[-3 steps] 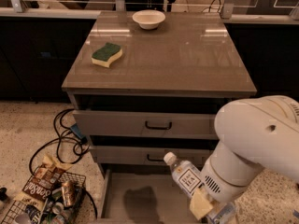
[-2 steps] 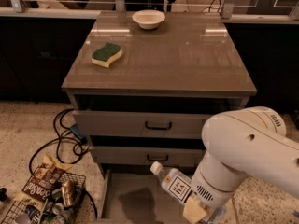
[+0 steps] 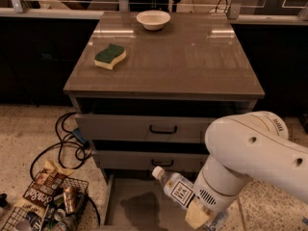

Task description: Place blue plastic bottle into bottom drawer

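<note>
The blue plastic bottle (image 3: pixel 176 190), clear with a white cap and a white label, hangs tilted with its cap up and to the left, over the right part of the bottom drawer (image 3: pixel 126 200). The drawer is pulled out, and its bare grey floor shows a dark shadow. My gripper (image 3: pixel 201 214) is at the bottom of the view, under the big white arm, shut on the bottle's lower end. A yellowish finger pad (image 3: pixel 196 216) shows against the bottle. The drawer's right side is hidden by the arm.
Two grey drawer fronts with black handles (image 3: pixel 162 128) sit above the open drawer. On the brown cabinet top (image 3: pixel 192 57) lie a green-yellow sponge (image 3: pixel 110 56) and a white bowl (image 3: pixel 153 19). A wire basket (image 3: pixel 43 208) with cans and snack bags, and black cables (image 3: pixel 67 138), are on the floor to the left.
My arm has carried the bottle to the left and slightly down over the open drawer. It has barely moved since the later of the two earlier frames.
</note>
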Robot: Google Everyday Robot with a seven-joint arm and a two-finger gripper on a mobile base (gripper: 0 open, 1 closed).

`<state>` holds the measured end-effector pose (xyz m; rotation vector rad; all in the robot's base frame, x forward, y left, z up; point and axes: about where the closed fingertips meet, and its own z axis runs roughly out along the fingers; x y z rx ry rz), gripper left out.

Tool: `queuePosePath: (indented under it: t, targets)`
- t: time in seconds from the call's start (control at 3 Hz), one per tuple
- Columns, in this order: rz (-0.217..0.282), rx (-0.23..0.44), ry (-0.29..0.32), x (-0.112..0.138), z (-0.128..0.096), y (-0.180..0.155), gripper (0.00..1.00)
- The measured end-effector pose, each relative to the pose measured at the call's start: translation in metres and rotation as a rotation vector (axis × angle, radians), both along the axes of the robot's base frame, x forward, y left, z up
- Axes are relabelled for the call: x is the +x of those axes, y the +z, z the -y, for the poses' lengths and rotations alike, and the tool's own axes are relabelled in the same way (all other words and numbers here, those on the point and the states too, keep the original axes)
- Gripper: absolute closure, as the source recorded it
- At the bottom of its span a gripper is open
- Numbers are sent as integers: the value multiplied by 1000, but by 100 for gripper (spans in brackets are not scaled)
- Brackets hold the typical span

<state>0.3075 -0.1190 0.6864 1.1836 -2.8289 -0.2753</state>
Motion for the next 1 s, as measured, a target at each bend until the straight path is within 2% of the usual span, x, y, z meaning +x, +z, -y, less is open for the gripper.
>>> queuePosePath:
  t: [0.33, 0.67, 1.0]
  targets:
    - [11, 30, 72, 18, -20, -26, 100]
    - [55, 77, 194, 40, -53, -63, 100]
    - [104, 102, 261, 52, -85, -98, 100]
